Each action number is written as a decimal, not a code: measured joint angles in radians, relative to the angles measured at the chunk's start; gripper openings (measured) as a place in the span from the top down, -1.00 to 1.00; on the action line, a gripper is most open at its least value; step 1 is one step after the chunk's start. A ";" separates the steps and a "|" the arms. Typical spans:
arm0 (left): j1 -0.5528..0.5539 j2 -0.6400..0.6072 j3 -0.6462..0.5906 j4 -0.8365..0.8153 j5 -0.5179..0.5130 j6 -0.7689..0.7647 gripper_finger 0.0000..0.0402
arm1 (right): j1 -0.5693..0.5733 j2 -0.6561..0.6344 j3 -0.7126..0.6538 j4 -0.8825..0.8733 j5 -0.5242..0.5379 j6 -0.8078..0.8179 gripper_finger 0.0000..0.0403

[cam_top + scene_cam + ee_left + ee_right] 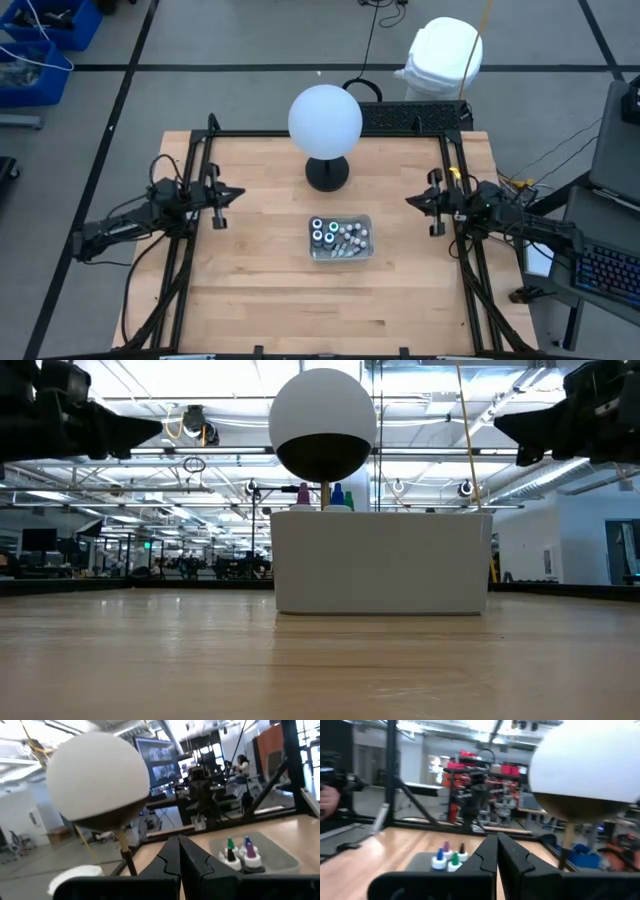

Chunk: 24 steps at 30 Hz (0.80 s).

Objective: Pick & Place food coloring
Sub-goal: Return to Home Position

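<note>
I see the food coloring bottles [338, 236] standing inside the bin [380, 560] at the middle of the table [250, 290], near the globe [325, 118]. My left gripper [232, 193] and right gripper [411, 201] hover at the sides, fingers pressed together, holding nothing.

Bright, even overhead light — globe [322, 410] white above, dark beneath.

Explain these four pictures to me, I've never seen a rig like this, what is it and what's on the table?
This is a robot with two dark arms at a wooden table. One picture looks straight down, one looks level across the tabletop, two come from wrist cameras. The left gripper and right gripper hang at the table's sides, shut, holding nothing. In the middle a small tray holds the food coloring bottles; near it stands a white globe on a black base.
</note>
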 joint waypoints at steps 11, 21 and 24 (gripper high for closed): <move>-0.020 0.002 0.000 -0.162 -0.012 0.081 1.00 | 0.039 0.004 -0.011 -0.026 0.054 -0.076 1.00; -0.053 0.002 0.001 -0.162 0.041 0.064 1.00 | 0.161 0.018 -0.012 -0.023 0.068 -0.046 1.00; -0.093 0.002 0.001 -0.166 0.028 0.080 1.00 | 0.230 0.029 -0.012 -0.009 0.164 -0.050 1.00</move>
